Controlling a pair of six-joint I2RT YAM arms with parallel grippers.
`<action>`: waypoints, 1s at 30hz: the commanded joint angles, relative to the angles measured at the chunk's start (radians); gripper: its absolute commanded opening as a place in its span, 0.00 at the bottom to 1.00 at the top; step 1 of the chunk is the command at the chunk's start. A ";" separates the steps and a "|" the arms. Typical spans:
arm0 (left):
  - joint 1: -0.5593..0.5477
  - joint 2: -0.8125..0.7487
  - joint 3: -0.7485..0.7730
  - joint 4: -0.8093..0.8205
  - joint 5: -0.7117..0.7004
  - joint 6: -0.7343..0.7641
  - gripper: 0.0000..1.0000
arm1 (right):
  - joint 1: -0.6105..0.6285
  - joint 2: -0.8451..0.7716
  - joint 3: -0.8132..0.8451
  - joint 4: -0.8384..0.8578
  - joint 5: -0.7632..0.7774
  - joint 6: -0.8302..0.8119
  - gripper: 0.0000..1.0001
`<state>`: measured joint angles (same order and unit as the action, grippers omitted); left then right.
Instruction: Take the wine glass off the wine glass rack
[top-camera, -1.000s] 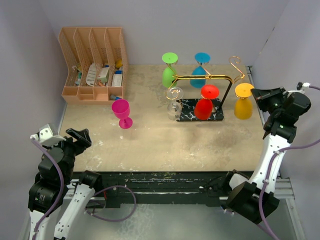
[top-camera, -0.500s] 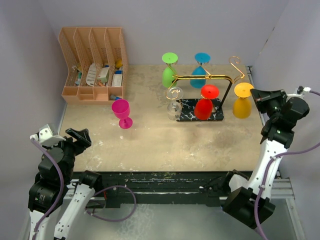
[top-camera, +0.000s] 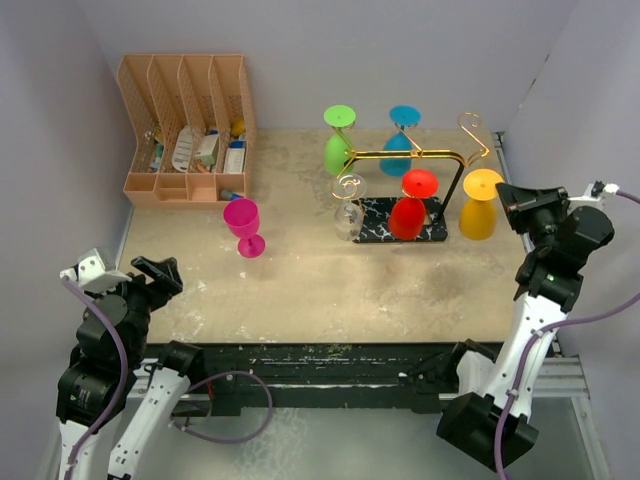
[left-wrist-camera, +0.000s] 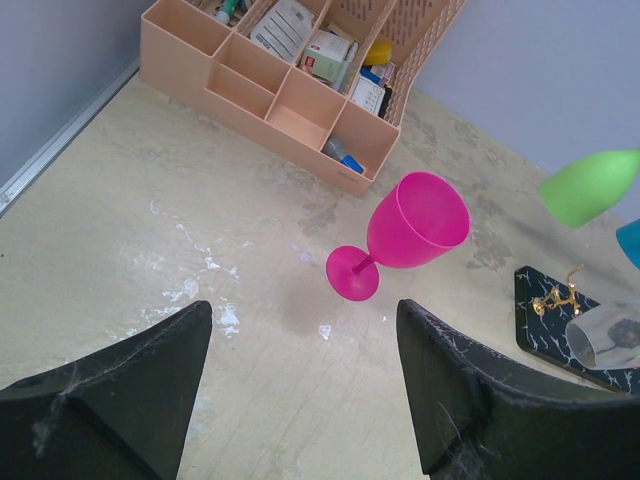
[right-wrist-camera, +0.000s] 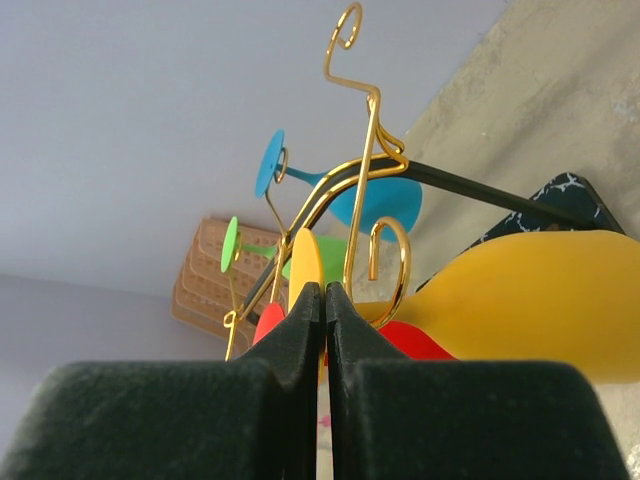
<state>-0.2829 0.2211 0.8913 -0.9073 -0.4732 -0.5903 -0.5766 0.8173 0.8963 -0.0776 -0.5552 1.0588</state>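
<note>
The wine glass rack (top-camera: 420, 152), gold wire on a black marbled base, stands at the back right. Green (top-camera: 338, 152), blue (top-camera: 399, 152), red (top-camera: 408, 215) and clear (top-camera: 347, 218) glasses hang upside down from it. A yellow wine glass (top-camera: 479, 218) hangs at its right end. My right gripper (top-camera: 506, 195) is shut on the rim of that glass's foot (right-wrist-camera: 305, 258). In the right wrist view the shut gripper (right-wrist-camera: 323, 288) sits beside a gold hook (right-wrist-camera: 390, 262), with the yellow bowl (right-wrist-camera: 540, 300) at the right. My left gripper (left-wrist-camera: 305, 320) is open and holds nothing, near the front left.
A pink wine glass (top-camera: 243, 225) stands upright on the table left of centre, also seen ahead of the left fingers (left-wrist-camera: 415, 225). An orange slotted organiser (top-camera: 185, 130) with small items sits at the back left. Walls close in on both sides.
My right gripper has moved a little left, and the yellow glass has shifted left with it, towards the rack's upright. The left arm has not moved.
</note>
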 joint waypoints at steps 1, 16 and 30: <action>-0.002 0.008 0.003 0.019 -0.010 -0.005 0.77 | -0.002 -0.004 -0.018 0.054 -0.044 0.019 0.00; -0.002 0.005 0.005 0.014 -0.015 -0.009 0.77 | -0.002 0.116 0.032 0.205 -0.002 0.046 0.00; -0.001 0.011 0.006 0.007 -0.024 -0.017 0.77 | -0.002 0.152 0.060 0.316 0.099 0.078 0.00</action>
<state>-0.2829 0.2211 0.8917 -0.9127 -0.4805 -0.5915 -0.5732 0.9997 0.8837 0.1493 -0.5179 1.1458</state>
